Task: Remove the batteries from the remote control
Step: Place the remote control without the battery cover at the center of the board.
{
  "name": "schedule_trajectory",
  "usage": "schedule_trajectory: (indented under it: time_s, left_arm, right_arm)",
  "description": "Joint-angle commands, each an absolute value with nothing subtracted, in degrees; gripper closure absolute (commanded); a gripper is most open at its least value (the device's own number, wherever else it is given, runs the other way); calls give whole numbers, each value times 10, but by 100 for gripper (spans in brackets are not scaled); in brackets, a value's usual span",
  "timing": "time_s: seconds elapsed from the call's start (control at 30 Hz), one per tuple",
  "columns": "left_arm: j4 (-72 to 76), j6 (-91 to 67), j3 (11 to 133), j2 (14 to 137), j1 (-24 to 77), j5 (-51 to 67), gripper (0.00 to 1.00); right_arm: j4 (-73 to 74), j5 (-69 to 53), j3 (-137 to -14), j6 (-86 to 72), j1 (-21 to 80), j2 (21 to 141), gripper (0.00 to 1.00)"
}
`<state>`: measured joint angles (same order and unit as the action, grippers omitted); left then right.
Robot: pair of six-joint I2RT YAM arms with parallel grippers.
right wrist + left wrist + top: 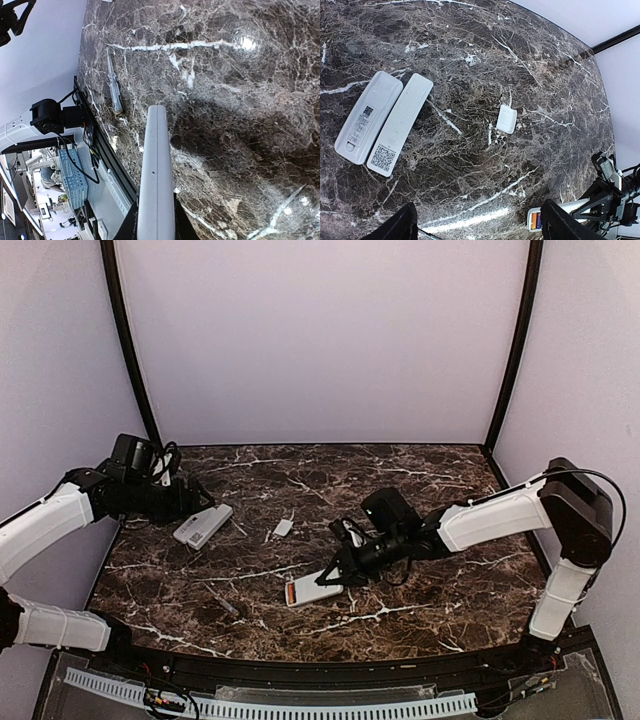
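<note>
**Hold the remote steady, then pick the cells from the open end**

The right gripper is clamped on the remote near the middle of the counter. In the right wrist view the white body runs out between the jaws, edge-on to that camera. The batteries sit in the open compartment at the remote's free end. An orange band and a darker one show there, but I cannot tell whether that is one cell or two. A small white cover lies by itself farther back on the counter.

The left gripper is spread wide and holds nothing. It hangs over a pair of other remotes at the far left, well apart from the held one.

As I judge it, the step in hand is bracing the remote so the left arm can come across and take the cells out. To do that well:

- The right grip should be firm, with the compartment turned up toward the incoming arm.
- The left gripper should narrow before it comes down — a wide spread is likely to catch the compartment walls.
- It should pinch across a cell at its middle and lift one end first.
- Each cell will probably roll on polished stone, so it should be set down gently, clear of the thin tool near the front edge.
</note>
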<state>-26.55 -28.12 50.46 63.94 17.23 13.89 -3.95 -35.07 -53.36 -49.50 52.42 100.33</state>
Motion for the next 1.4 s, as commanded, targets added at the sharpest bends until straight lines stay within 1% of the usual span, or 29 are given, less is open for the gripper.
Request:
schedule_trajectory:
  time_s: [0.0,0.1,0.43,0.73,0.93,1.1,1.37]
  left_arm:
    - [-280,-288,490,630,170,135,16]
    - [-280,-289,489,630,170,139,16]
    - [-279,-297,474,625,170,145,16]
    - [-282,-300,466,621,169,148,16]
    - [-280,-307,449,615,170,141,16]
    - [-271,-320,431,609,170,146,16]
    - [-269,-331,412,606,170,146,17]
  right_arm:
    - [-53,-373,-546,-501,517,1024,98]
    - [-54,-367,-544,-503,515,1027,94]
    - [-29,-340,-543,-496,513,1030,72]
    - [-2,-317,-543,-483,513,1025,58]
    - [41,-288,-551,-465,513,1019,48]
    - [71,-266,-557,-452,513,1017,41]
    - [128,-223,-571,-433,514,1013,33]
